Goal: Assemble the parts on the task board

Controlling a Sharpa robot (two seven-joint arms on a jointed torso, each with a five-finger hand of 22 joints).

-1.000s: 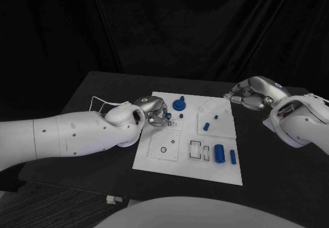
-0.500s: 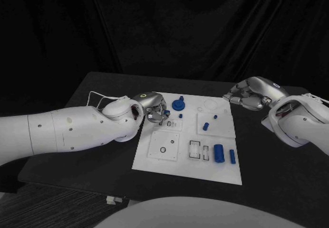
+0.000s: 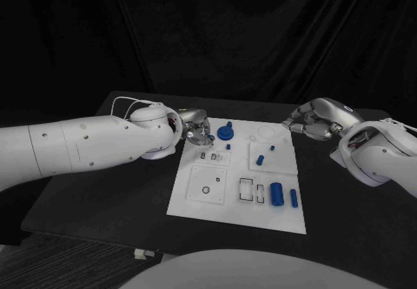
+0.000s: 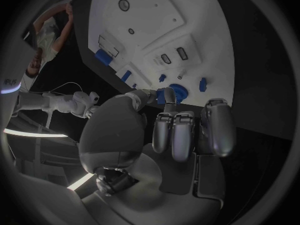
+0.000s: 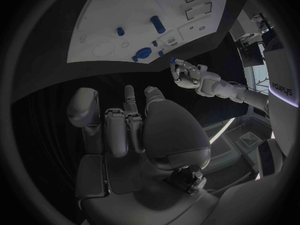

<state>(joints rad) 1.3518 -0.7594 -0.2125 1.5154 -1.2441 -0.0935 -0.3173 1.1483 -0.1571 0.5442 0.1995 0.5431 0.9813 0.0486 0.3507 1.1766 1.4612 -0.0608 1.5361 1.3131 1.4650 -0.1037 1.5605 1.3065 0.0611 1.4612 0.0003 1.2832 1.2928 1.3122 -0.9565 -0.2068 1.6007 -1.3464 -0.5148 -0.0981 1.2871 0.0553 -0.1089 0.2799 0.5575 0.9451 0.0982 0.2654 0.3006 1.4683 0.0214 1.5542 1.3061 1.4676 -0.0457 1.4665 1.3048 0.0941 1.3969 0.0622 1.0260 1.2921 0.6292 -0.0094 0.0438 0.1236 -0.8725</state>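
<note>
The white task board (image 3: 202,201) lies mid-table. My left hand (image 3: 196,127) hovers over its far left corner and pinches a small blue part (image 5: 173,61) at its fingertips, close to the blue round knob piece (image 3: 228,131). Further blue parts sit on the board: a small stud (image 3: 228,146), another stud (image 3: 273,148), a short peg (image 3: 261,160), a thick cylinder (image 3: 278,194) and a slim bar (image 3: 294,198). My right hand (image 3: 317,119) hangs above the black table past the board's far right corner, fingers curled in on nothing.
Empty slots and rectangular cut-outs (image 3: 249,189) mark the board's near half, and a ring outline (image 3: 270,130) marks its far right. The black table (image 3: 130,180) runs on at both sides of the board; its near edge is close to the board.
My left hand has shifted slightly over the board's far left corner, carrying the small blue part. The right hand has stayed put.
</note>
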